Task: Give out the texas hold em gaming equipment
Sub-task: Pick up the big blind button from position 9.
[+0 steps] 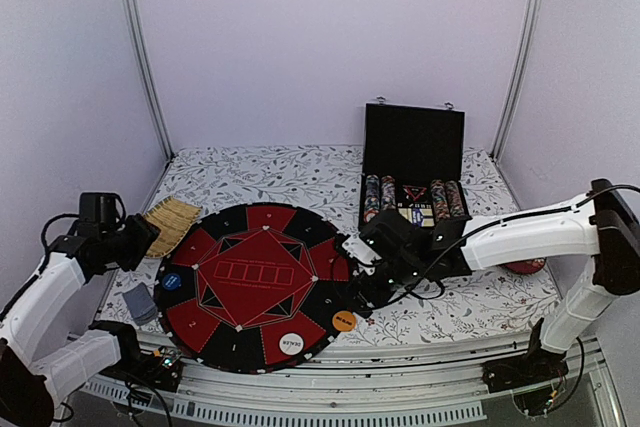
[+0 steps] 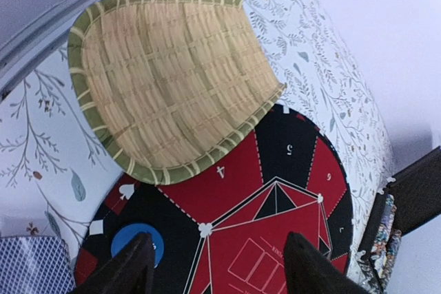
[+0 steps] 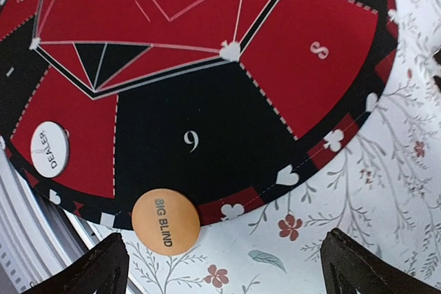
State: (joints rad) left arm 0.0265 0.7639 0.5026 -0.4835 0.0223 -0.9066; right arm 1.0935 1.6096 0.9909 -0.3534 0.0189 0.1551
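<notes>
A round red-and-black poker mat (image 1: 250, 287) lies in the middle of the table. On it are a blue disc (image 1: 173, 281) at the left, a white DEALER disc (image 1: 291, 344) at the near edge and an orange BIG BLIND disc (image 1: 343, 321) on the near right rim. A grey-blue card deck (image 1: 140, 303) lies left of the mat. My left gripper (image 1: 140, 237) is open and empty above the mat's left edge; its view shows the blue disc (image 2: 138, 242) and the deck (image 2: 34, 263). My right gripper (image 3: 227, 273) is open and empty just beyond the orange disc (image 3: 166, 219); the DEALER disc (image 3: 50, 148) lies further left.
A woven bamboo tray (image 1: 172, 219) sits at the mat's far left, close to my left gripper. An open black case (image 1: 412, 172) with rows of chips stands at the back right. A red object (image 1: 525, 267) lies behind the right arm. The tablecloth is floral.
</notes>
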